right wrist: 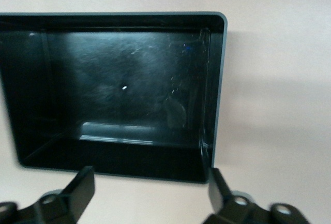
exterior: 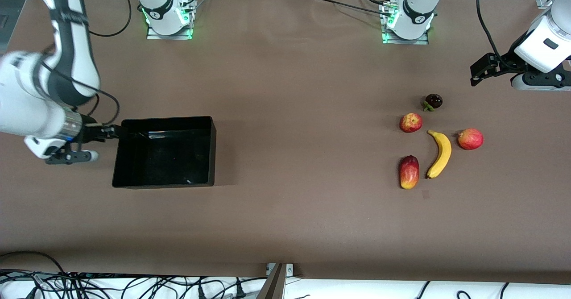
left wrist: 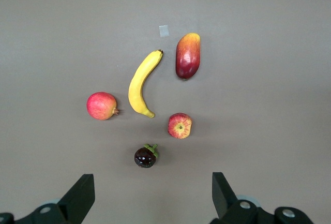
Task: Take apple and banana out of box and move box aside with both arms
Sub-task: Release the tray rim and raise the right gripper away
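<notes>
The black box (exterior: pixel 165 151) sits empty toward the right arm's end of the table. My right gripper (exterior: pixel 111 131) is open beside the box's end wall; in the right wrist view the box wall (right wrist: pixel 220 79) lies just ahead of this gripper (right wrist: pixel 150 190), which holds nothing. The yellow banana (exterior: pixel 440 153) and the red apple (exterior: pixel 411 122) lie toward the left arm's end. My left gripper (exterior: pixel 476 72) is open and empty, up in the air near them. The left wrist view shows the banana (left wrist: pixel 140 84) and the apple (left wrist: pixel 180 125) ahead of the left gripper (left wrist: pixel 150 198).
Around the banana lie a dark mangosteen (exterior: pixel 433 101), a round red pomegranate-like fruit (exterior: pixel 470 139) and a red-yellow mango (exterior: pixel 409 172). The brown table (exterior: pixel 303 111) stretches bare between the box and the fruits. Cables hang along the table's front edge.
</notes>
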Available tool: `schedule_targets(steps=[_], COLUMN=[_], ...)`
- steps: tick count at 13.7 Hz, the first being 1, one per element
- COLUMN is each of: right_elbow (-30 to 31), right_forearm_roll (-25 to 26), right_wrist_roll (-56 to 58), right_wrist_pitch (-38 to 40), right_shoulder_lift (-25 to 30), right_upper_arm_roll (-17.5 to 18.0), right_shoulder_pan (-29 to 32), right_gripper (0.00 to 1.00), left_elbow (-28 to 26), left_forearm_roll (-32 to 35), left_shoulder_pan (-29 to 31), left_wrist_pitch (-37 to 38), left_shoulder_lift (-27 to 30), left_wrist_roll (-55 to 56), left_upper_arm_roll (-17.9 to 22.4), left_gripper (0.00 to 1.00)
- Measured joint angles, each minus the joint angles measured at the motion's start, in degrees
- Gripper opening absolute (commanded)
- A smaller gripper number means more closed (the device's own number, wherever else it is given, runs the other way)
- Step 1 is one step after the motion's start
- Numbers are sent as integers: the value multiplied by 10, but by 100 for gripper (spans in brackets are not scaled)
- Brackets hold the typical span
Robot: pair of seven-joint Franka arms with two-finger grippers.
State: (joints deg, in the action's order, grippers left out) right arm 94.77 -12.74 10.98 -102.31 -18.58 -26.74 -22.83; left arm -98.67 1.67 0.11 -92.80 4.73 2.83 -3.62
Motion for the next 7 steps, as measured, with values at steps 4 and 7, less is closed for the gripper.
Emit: schedule_targets(steps=[4, 7], right_elbow=[-123, -133], right_forearm_roll=[41, 53], right_wrist_roll=[-17, -23], right_wrist_pitch=[129, 150], right_shoulder_lift=[25, 32], right_upper_arm_roll=[2, 9], right_shoulder_pan=[-3, -12], right_gripper=[100, 100], left_elbow=[0, 0], left_forearm_roll=[0, 0], left_shoulder_pan=[0, 0], left_wrist_pitch=[0, 7], left_shoulder_lift=[0, -1], left_wrist_roll=[0, 0], left_upper_arm_roll=[0, 0], left_gripper=[100, 100])
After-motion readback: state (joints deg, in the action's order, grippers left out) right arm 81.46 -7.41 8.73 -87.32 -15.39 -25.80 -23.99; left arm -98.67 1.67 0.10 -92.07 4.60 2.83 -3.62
